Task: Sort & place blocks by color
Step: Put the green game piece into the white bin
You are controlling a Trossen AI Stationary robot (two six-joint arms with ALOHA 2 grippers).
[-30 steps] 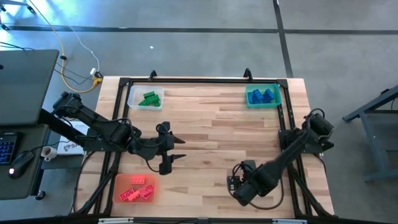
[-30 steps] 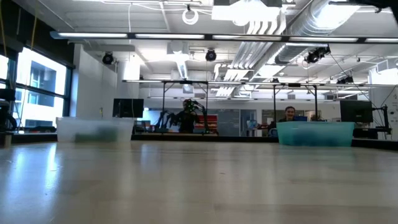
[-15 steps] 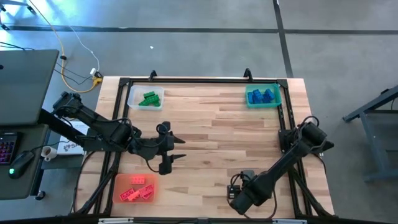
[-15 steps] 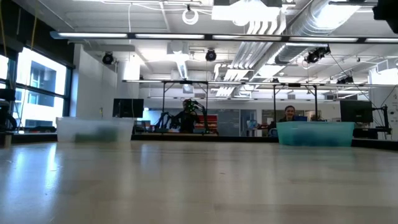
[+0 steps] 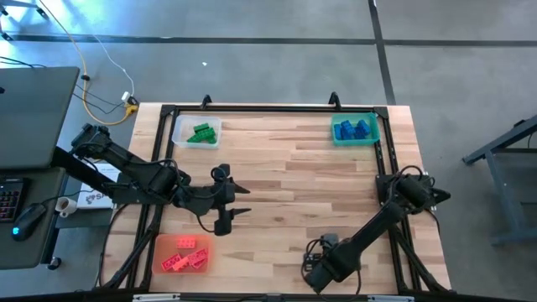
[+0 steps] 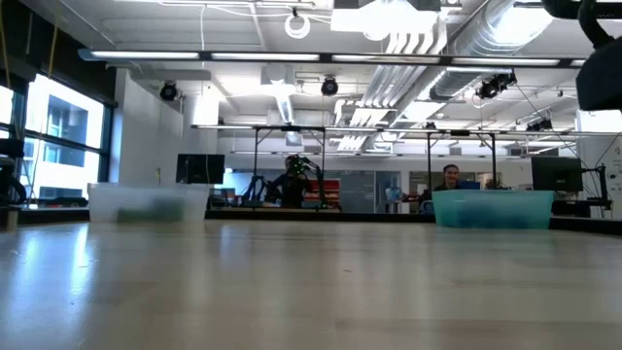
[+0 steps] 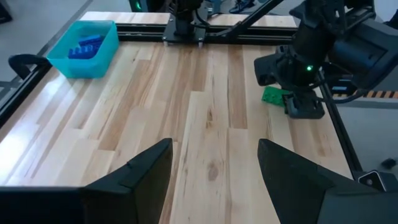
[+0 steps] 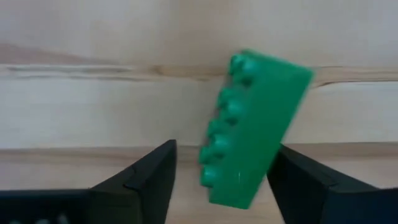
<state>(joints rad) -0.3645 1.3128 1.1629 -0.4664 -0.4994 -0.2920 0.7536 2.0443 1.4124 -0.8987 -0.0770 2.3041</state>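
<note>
Your right pincer has dropped toward the surface's near edge, by the right corner, and its jaws are narrowing around a green block lying between them, not yet clamped. Expect it to go to the far-left clear tray. Your left pincer waits released, mid-left.

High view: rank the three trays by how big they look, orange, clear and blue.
1. Orange tray, largest.
2. Clear tray and blue tray: these two look about alike, so I won't rank them.
</note>
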